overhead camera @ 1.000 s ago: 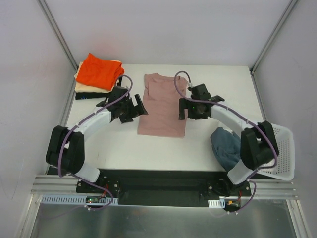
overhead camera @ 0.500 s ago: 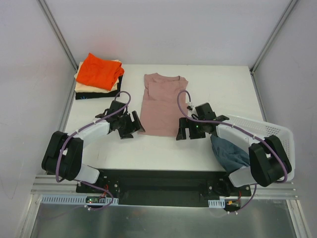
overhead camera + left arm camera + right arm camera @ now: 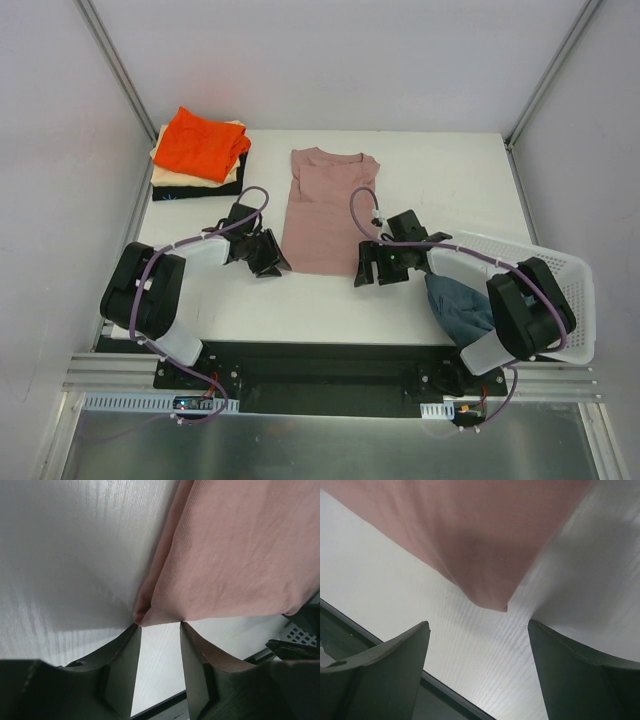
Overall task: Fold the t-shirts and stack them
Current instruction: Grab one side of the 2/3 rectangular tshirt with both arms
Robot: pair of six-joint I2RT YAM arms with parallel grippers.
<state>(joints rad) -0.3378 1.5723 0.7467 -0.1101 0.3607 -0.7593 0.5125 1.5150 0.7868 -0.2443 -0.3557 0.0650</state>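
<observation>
Left fingers (image 3: 159, 626) stood a narrow gap apart and gripped nothing. The near left corner of the pink tee (image 3: 240, 555) lay right at their tips, its doubled edge just at one tip, while bare table (image 3: 65, 555) showed through the gap. Right fingers (image 3: 477, 624) were spread wide and empty, and the tee's other near corner sat just ahead of them, centred between the tips and touching neither. From above, both pairs rested low at the tee's near hem, one at each corner, and the tee stretched flat away from them, folded into a long strip with its collar at the far end. Well beyond the left fingers, toward their outer side, a stack sat at the table's far corner: an orange tee (image 3: 200, 140) on top, a cream tee (image 3: 232, 172) under it and a black tee (image 3: 185, 190) at the bottom. Just behind the right fingers, on their outer side, a blue tee (image 3: 455, 300) lay bunched against the end of a white basket (image 3: 565, 300).
</observation>
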